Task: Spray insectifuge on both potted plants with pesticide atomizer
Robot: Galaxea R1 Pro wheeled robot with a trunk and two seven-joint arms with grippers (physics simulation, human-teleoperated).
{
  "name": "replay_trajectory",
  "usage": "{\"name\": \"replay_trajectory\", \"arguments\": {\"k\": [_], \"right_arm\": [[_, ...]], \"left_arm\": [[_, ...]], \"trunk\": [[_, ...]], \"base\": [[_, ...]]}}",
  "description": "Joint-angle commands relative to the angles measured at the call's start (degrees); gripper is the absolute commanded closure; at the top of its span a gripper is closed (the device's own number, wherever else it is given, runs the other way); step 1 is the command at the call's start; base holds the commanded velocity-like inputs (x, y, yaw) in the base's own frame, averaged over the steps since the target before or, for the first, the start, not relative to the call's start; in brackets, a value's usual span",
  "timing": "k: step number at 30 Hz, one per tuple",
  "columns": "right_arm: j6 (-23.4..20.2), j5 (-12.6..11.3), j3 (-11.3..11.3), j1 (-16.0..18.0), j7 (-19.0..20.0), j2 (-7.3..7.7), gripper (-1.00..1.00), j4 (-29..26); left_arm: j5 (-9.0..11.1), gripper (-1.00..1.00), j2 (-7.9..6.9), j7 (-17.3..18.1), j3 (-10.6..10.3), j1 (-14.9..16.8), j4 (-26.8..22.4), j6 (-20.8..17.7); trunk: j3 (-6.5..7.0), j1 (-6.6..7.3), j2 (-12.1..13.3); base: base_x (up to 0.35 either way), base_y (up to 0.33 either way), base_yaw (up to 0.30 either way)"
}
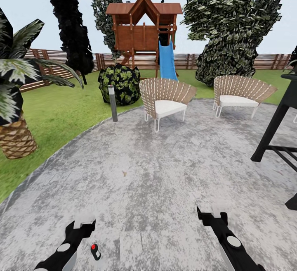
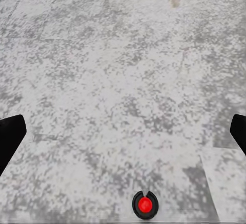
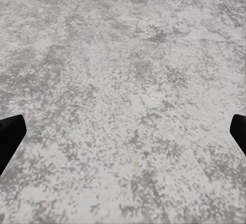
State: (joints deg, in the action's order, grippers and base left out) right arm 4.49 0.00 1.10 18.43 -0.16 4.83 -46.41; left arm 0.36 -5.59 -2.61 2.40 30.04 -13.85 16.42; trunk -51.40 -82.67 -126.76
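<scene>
Here the robot stands on the grey patio (image 1: 165, 172) of the garden; both arms hang low over bare paving, the left gripper (image 1: 83, 220) and the right gripper (image 1: 211, 215) each spread wide, holding nothing; ahead sit two wicker chairs (image 1: 165, 97), a round dark bush (image 1: 121, 83), a playhouse with a blue slide (image 1: 167, 60) and the wooden fence (image 1: 268, 61).

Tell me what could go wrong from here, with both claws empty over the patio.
1. The black stand juts in close on the right; turning that way could clip the right claw.
2. The two woven chairs block the far patio edge, so driving straight ahead risks a bump.
3. The grey bollard and palm narrow the route onto the lawn.
</scene>
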Motion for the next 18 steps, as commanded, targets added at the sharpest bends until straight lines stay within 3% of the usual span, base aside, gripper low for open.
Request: {"name": "replay_trajectory", "arguments": {"k": [1,18], "right_arm": [[0.18,0.00,0.02,0.03,-0.02,0.00,-1.00,0.02],[0.17,-0.01,0.13,0.03,-0.02,0.00,-1.00,0.00]], "left_arm": [[-0.05,-1.00,0.05,0.01,0.16,-0.10,0.02,0.22],[-0.53,-1.00,0.23,0.04,0.06,-0.39,0.08,3.42]], "trunk": [[-0.23,-0.21,-0.44],[-3.30,-3.95,-7.25]], "base": [[0.000,0.000,0.000],[0.000,0.000,0.000]]}}
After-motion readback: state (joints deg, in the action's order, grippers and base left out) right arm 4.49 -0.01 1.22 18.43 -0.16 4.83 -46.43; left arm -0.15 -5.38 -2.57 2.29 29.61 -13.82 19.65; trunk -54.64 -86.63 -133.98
